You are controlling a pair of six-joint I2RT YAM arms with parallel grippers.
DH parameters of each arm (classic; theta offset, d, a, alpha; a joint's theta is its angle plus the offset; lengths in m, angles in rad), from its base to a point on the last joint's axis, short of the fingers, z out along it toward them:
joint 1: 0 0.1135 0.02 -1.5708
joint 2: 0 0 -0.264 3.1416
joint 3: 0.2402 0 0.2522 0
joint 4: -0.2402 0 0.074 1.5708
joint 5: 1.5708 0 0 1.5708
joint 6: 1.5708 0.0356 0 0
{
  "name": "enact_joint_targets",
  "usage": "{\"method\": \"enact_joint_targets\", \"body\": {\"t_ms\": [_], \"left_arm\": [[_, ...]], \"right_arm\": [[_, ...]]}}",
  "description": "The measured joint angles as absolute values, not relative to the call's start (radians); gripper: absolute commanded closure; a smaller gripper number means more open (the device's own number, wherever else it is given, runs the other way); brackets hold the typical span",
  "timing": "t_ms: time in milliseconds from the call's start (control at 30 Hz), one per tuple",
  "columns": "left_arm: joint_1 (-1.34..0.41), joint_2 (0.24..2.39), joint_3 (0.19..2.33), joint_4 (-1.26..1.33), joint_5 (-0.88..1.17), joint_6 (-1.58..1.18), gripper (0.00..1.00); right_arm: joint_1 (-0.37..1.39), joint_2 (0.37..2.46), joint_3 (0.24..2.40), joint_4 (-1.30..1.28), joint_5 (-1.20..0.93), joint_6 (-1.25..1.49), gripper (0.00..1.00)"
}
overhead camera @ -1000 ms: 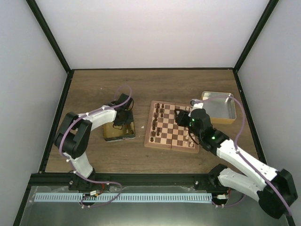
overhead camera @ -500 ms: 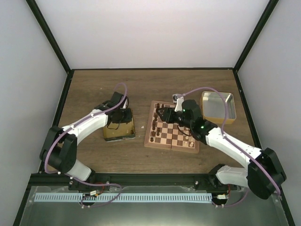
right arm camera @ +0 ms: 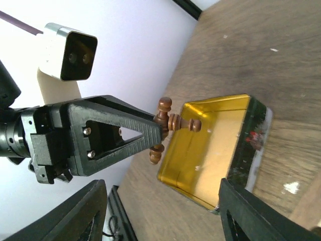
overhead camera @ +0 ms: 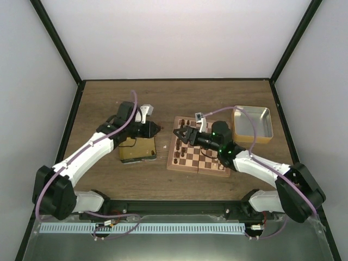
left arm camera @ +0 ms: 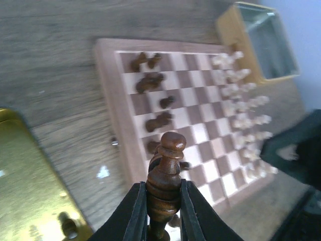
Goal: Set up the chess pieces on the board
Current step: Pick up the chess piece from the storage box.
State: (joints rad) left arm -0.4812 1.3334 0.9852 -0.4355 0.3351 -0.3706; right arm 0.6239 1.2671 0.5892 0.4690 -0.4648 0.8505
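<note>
A dark piece [left arm camera: 164, 178] is clamped lengthwise in the left gripper [left arm camera: 164, 193], head outward; the right gripper [right arm camera: 163, 201] is held with jaws apart.

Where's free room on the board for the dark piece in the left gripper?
Bare: the middle band of the board, between the dark chessmen and the cream chessmen. Gaps in the dark rows too. The cream side is packed.

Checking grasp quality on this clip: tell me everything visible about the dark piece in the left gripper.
The dark chess piece is glossy brown turned wood: rounded knob head, collar, bulging body. It juts head-first from the left gripper, pinched at its body by both black fingers, base hidden. A second brown chess piece is held crosswise against it; the board lies beyond.
</note>
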Motion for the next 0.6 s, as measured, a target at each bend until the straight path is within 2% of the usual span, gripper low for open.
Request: {"method": "enact_joint_targets", "body": {"t_ms": [200,600], "left_arm": [[-0.481,1.25,0.99,-0.4,0.524,-0.354,0.88],[-0.482,1.087,1.024,-0.258,0.772,-0.4,0.87]], "right_arm": [[0.628,1.244,0.554,0.657,-0.498,0.953,0.3],[0.641,1.232,0.564,0.843,-0.584,1.039,0.28]]}}
